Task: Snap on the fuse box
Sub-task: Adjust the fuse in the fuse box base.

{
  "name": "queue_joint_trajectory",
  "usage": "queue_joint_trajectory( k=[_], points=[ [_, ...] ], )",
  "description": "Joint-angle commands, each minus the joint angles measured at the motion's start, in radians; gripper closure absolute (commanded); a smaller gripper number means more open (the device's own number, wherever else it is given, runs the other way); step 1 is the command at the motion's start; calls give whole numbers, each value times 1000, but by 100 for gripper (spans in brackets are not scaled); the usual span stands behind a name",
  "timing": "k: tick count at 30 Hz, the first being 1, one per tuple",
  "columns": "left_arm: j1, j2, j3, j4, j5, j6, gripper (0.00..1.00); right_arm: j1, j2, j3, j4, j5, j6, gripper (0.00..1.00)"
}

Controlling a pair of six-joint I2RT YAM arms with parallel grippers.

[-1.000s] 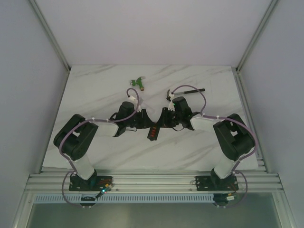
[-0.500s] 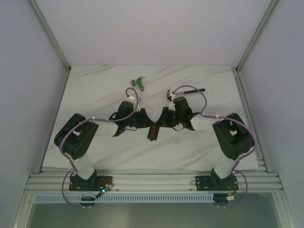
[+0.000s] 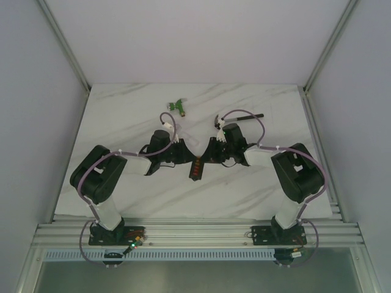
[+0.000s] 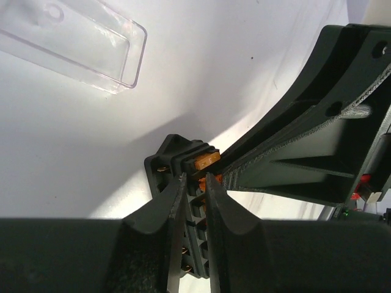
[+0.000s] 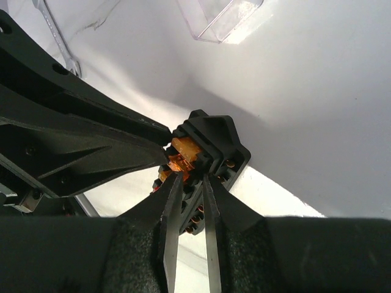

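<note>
Top external view: fuse box (image 3: pixel 197 166) lies on the counter (image 3: pixel 244 192), between both arms.
Left end effector (image 4: pixel 194 178): nearly closed, at the fuse row; whether it pinches anything, can't tell.
Right end effector (image 5: pixel 188 177): equally narrow, meeting the box from the opposite side; whether it pinches anything, can't tell either.
Clear lid (image 4: pixel 73 43): apart, unfitted.

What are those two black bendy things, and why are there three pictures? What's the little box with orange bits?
Those are two robot arms bolted to a white table. One picture looks down from above. The other two come from small cameras on each arm's wrist, so you see its fingers up close. The box is a black fuse box with orange fuses inside. The left gripper and right gripper meet over it, fingers nearly closed; whether they pinch anything, I cannot tell. A clear plastic lid lies nearby, not on yet. Farther back lie a small green thing and a dark-handled tool.
</note>
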Motion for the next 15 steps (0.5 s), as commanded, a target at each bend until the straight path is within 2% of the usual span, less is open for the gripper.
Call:
queue_joint_trajectory(
  k=[1, 5, 15],
  points=[
    [-5, 47, -36, 15, 24, -15, 76, 16, 54, 30, -82, 23, -41, 76],
    [-12, 65, -64, 35, 22, -21, 79, 30, 76, 58, -128, 47, -60, 76],
    [-32, 49, -131, 43, -8, -7, 79, 78, 122, 153, -292, 200, -121, 76]
  ],
)
